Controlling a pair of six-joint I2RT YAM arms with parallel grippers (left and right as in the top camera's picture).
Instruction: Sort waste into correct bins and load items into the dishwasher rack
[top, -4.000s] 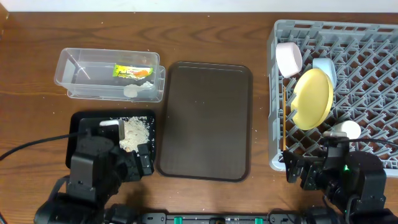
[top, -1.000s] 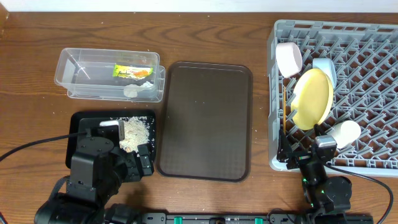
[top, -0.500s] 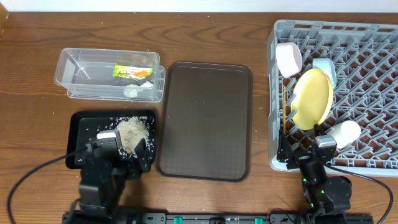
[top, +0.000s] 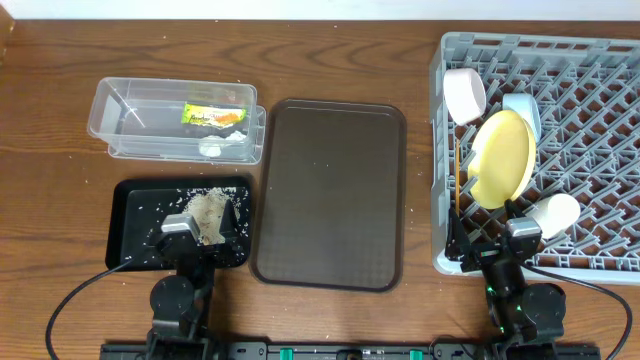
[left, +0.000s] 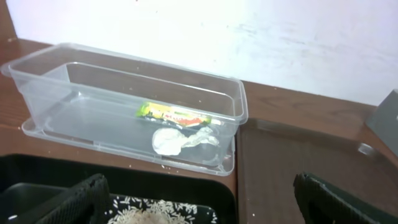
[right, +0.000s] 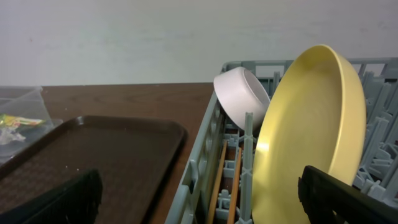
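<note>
The clear tub (top: 130, 108) holds the green-yellow wrapper (top: 213, 116) and the white scrap (top: 210, 147); both also show in the left wrist view, the wrapper (left: 177, 115) and the scrap (left: 177, 141). The rice pile (top: 207, 212) lies in the black tray (top: 130, 205). The grey rack (top: 590, 120) holds the yellow plate (top: 503, 158), white bowl (top: 464, 93), light blue bowl (top: 523, 107), pale cup (top: 555, 212) and chopsticks (top: 457, 185). My left gripper (left: 202, 208) is open and empty over the rice. My right gripper (right: 199, 199) is open and empty at the rack's near left corner.
A large dark brown serving tray (top: 330, 195) lies between the bins and the rack. The rack's wall (right: 202, 162) stands just ahead of the right gripper, with the plate (right: 311, 124) upright behind it. Stray rice grains dot the black tray.
The left arm has folded down and reached forward from the front edge, over the rice pile. The right arm reached forward earlier and has stayed still for the last second.
</note>
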